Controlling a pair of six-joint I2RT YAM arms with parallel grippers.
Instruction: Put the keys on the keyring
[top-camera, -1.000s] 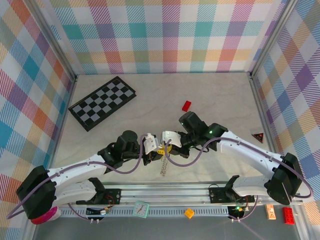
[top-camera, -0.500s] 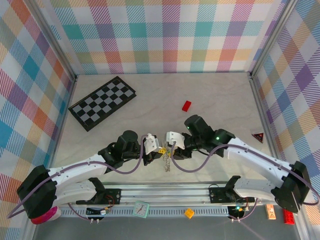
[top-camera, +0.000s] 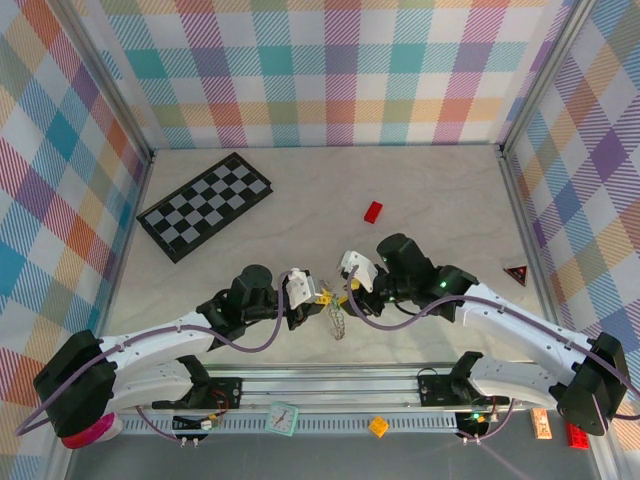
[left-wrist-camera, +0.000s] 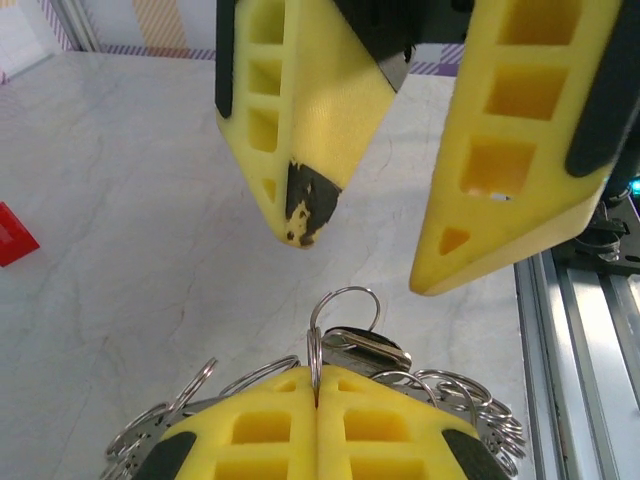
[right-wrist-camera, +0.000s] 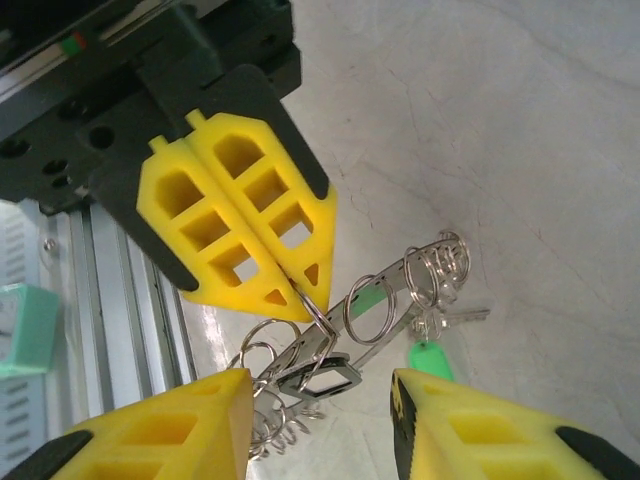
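Observation:
In the left wrist view my left gripper (left-wrist-camera: 316, 376) is shut on one wire loop of the keyring (left-wrist-camera: 345, 298). The black-headed key (left-wrist-camera: 368, 344) hangs right behind that loop. Seen from the right wrist, the keyring (right-wrist-camera: 400, 285) is a metal strip strung with several rings, dangling from the left gripper's yellow fingers (right-wrist-camera: 240, 215). The black-headed key (right-wrist-camera: 322, 378) and the green-headed key (right-wrist-camera: 430, 357) hang on it. My right gripper (right-wrist-camera: 320, 380) stands open just short of the bunch, touching nothing. From above, left gripper (top-camera: 322, 297) and right gripper (top-camera: 350, 282) face each other over the keyring (top-camera: 337, 322).
A chequerboard (top-camera: 204, 205) lies at the back left and a small red block (top-camera: 373, 211) behind the grippers. A red triangle (top-camera: 515, 274) rests by the right wall. The aluminium rail (top-camera: 330, 385) runs close along the front, just below the hanging keyring.
My right gripper has opened, let go of the bunch and drawn back to the right. The left gripper closed fully and kept the keyring, which now hangs from it alone.

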